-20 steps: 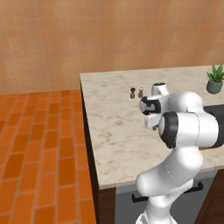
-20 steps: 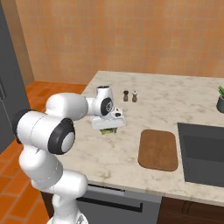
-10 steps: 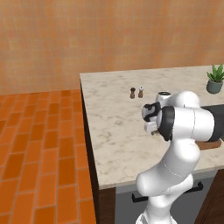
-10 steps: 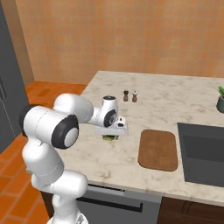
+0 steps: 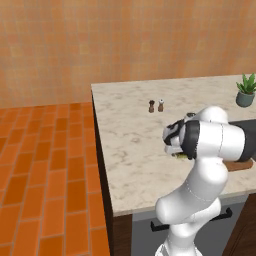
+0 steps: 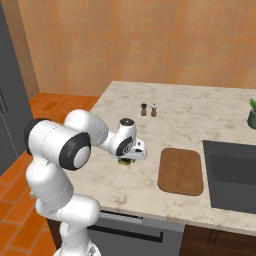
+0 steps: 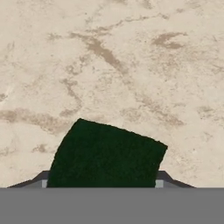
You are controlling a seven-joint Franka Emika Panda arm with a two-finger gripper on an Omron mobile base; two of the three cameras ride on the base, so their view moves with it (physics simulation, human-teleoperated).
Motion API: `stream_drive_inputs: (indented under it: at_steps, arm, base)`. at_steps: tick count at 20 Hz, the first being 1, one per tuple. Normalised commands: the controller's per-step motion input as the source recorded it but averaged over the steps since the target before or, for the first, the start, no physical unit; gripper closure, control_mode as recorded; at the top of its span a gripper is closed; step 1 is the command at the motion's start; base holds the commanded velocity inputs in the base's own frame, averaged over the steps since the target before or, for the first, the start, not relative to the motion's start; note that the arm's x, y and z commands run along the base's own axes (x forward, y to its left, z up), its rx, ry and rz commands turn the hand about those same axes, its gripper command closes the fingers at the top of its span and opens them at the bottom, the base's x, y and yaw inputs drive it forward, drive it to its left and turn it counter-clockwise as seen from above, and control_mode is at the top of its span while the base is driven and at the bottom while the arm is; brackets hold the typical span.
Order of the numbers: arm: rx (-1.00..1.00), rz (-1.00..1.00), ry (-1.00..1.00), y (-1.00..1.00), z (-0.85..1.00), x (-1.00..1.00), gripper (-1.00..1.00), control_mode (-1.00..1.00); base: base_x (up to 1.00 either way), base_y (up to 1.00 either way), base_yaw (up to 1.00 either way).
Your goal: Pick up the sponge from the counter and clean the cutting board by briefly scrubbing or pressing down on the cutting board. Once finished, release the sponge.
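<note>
Counter (image 6: 210,105): one marbled worktop, and everything I name stands on it.
Sink (image 6: 232,172): one dark basin, sunk in by the counter's right edge.
Cutting board (image 6: 181,170): one brown board near the front edge, just left of the sink, nothing on it; I judge the scrubbing already done.
Plant (image 5: 245,91): one small potted plant towards the far right corner.
Shakers (image 6: 148,109): two, side by side towards the back of the counter, well apart from the board.
Gripper (image 6: 131,156): one, hanging low over the counter left of the board and clamped on the sponge — the hand view shows a finger at each side of it.
Sponge (image 7: 107,155): one green block, dark face towards the hand camera, held between the fingers; whether it is clear of the counter I cannot tell.
Risk – slip: the hold looks near one end, so pressing down hard could twist the sponge out.
Risk – board: I reckon a sideways scrub could push the loose board towards the sink.
</note>
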Motion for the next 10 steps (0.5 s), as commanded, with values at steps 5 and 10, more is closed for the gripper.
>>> stream_drive_inputs:
  at_steps: [5, 10]
  arm:
    - [0.0, 0.0, -0.07, 0.0, 0.0, 0.07, -1.0, -1.0]
    - [0.0, -0.01, -0.01, 0.0, 0.05, 0.02, -1.0, -1.0]
  base:
    - [0.0, 0.0, 0.0]
    - [0.0, 0.0, 0.0]
